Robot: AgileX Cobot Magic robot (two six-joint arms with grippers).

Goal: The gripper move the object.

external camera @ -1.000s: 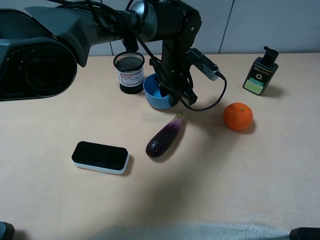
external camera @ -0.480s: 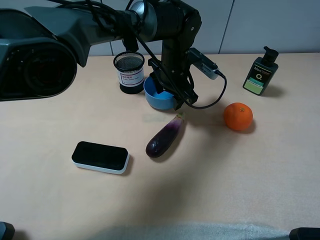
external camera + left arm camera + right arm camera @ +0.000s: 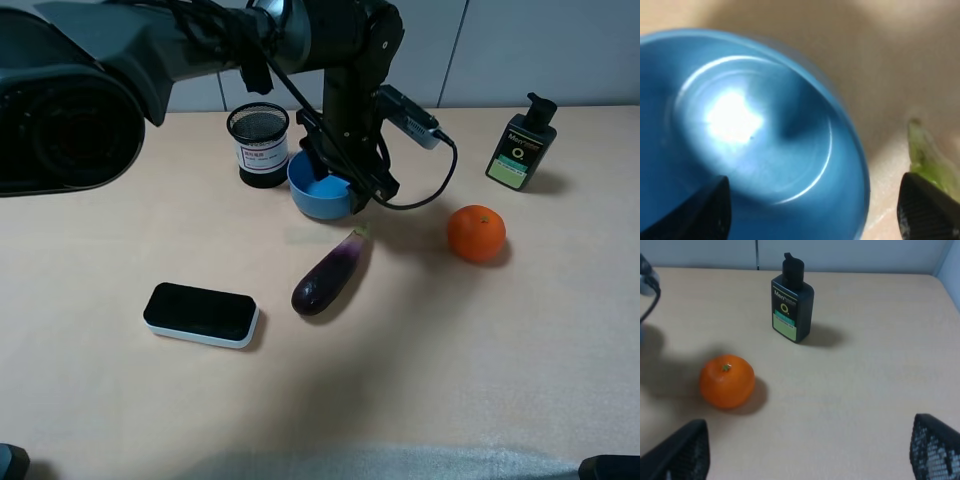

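The small blue bowl (image 3: 318,190) stands on the table next to the black mesh cup (image 3: 260,146). My left gripper (image 3: 345,200) reaches down onto the bowl's right side. In the left wrist view the bowl (image 3: 755,140) fills much of the frame, and the left gripper (image 3: 810,215) is open. One fingertip (image 3: 695,212) is inside the bowl and the other (image 3: 930,210) is outside it, so the rim lies between them. My right gripper (image 3: 807,450) is open and empty above bare table, far from the bowl.
A purple eggplant (image 3: 330,275) lies just in front of the bowl; its green stem (image 3: 927,155) is close to the outer finger. An orange (image 3: 476,233) and a dark pump bottle (image 3: 521,145) are to the right. A black-and-white case (image 3: 201,314) lies front left.
The left arm's wrist has stayed almost in place over the bowl. The bowl stays in about the same place. Nothing else has moved.
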